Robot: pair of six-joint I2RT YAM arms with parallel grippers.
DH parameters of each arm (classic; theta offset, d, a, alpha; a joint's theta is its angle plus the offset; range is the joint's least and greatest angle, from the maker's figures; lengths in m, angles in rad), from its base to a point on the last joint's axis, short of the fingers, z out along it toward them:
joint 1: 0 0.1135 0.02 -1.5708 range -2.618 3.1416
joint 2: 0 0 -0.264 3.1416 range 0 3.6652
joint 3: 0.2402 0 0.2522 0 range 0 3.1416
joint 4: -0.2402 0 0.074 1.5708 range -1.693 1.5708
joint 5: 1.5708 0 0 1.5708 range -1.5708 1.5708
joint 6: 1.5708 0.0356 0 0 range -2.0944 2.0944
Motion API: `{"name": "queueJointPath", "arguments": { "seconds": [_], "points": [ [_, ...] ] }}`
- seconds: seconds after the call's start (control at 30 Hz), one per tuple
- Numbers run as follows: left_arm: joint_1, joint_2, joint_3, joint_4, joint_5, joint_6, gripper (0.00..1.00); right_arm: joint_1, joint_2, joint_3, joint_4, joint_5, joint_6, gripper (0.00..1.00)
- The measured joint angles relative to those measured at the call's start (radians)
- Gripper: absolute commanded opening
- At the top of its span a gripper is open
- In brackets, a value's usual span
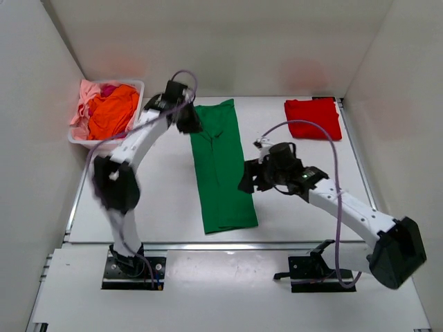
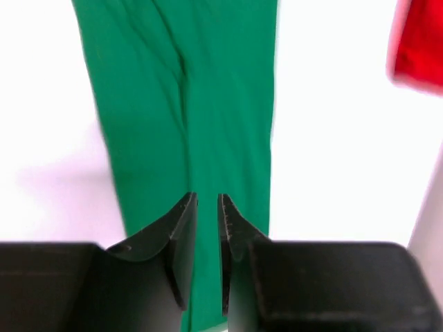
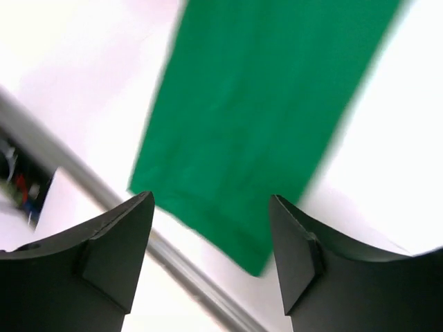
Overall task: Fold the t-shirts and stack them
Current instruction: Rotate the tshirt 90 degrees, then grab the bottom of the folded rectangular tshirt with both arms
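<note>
A dark green t-shirt lies folded into a long narrow strip down the middle of the table. In the left wrist view the green t-shirt runs away below the fingers, and in the right wrist view its hem end shows. My left gripper hovers at the strip's far left edge. Its jaws stand a narrow gap apart with nothing between them. My right gripper is at the strip's right edge, wide open and empty. A folded red t-shirt lies at the back right.
A white basket at the back left holds orange, pink and magenta shirts. The red shirt's edge shows at the upper right of the left wrist view. A metal rail marks the table's near edge.
</note>
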Motion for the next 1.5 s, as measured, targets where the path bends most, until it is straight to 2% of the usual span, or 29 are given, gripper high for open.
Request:
{"name": "queueJointPath", "arguments": {
  "seconds": [0.1,0.2,0.3,0.4,0.5,0.67,0.87,0.97,1.2,1.5],
  "points": [
    [-0.094,-0.449,-0.492,0.077,-0.029,-0.047,0.32,-0.092,-0.075,-0.031,-0.051,0.027,-0.014,0.6],
    [-0.227,-0.789,-0.898,0.117,-0.033,-0.149,0.32,-0.115,-0.105,-0.092,-0.112,0.048,-0.018,0.6],
    [-0.32,-0.97,-1.227,0.169,-0.052,-0.297,0.31,-0.104,-0.129,-0.172,-0.162,0.047,-0.005,0.59],
    [-0.358,-1.021,-1.427,0.175,-0.071,-0.432,0.31,-0.091,-0.141,-0.229,-0.203,0.045,0.028,0.59],
    [-0.361,-1.023,-1.472,0.179,-0.097,-0.493,0.32,-0.065,-0.137,-0.249,-0.208,0.044,0.061,0.58],
    [-0.379,-0.975,-1.472,0.324,-0.121,-0.568,0.33,-0.028,-0.109,-0.282,-0.159,0.032,0.126,0.54],
    [-0.465,-0.779,-1.416,0.412,-0.121,-0.601,0.32,0.013,-0.056,-0.298,-0.102,0.014,0.176,0.52],
    [-0.507,-0.729,-1.382,0.447,-0.113,-0.616,0.33,0.024,-0.029,-0.307,-0.061,-0.004,0.189,0.49],
    [-0.534,-0.73,-1.378,0.466,-0.107,-0.651,0.34,0.029,0.013,-0.325,-0.012,-0.013,0.196,0.43],
    [-0.533,-0.824,-1.379,0.454,-0.107,-0.698,0.36,0.027,0.021,-0.333,0.02,-0.021,0.195,0.42]
  ]
}}
